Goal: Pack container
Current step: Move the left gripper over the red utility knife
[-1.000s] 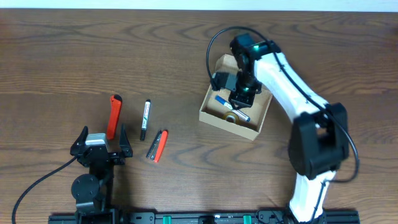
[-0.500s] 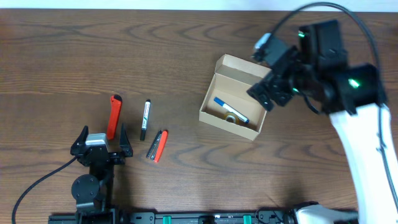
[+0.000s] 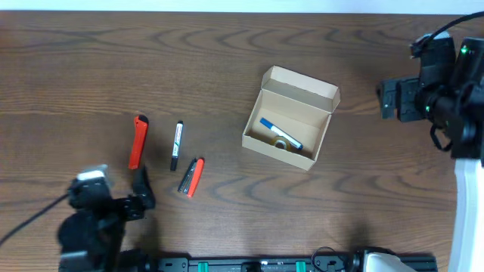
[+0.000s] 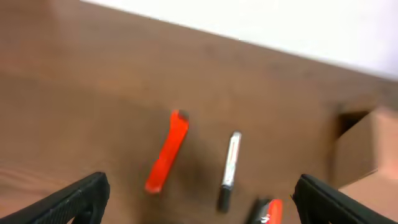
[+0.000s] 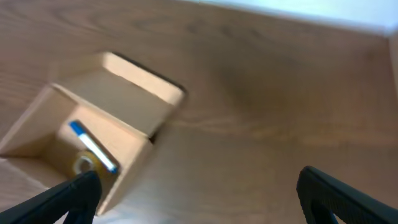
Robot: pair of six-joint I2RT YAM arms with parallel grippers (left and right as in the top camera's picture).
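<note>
A: So, what's on the table [image 3: 227,53] right now?

B: Start with the big white arm. It hangs at the right edge of the overhead view, well apart from everything, and the right gripper [image 5: 196,196] has its jaws spread wide with nothing between them. The left gripper [image 4: 199,198] sits at the lower left, blurred from above, but its own camera shows both fingers wide apart and empty too.

A: And the box?

B: The container [image 3: 277,150] is right of centre, set at a slant, with its flap standing up on the far side. I'd guess that's so the mouth stays clear for dropping things in from above.

A: Anything in it?

B: A blue marker [image 3: 280,133] lies across the floor of it, with a small yellowish ring [image 3: 280,143] just beside it, maybe a tape roll. It's too small to tell.

A: What's outside the box?

B: Three things in a loose row at centre left, just above the left gripper. There's an orange cutter [image 3: 137,141], a black-and-white marker [image 3: 176,144], and a short orange-and-black piece [image 3: 192,177] lowest of all. They lie apart from each other, which should leave room for fingers on either side.

A: So the left side goes next?

B: That's my guess. The left wrist camera looks straight at the cutter and marker, and open jaws suit a pick.
</note>
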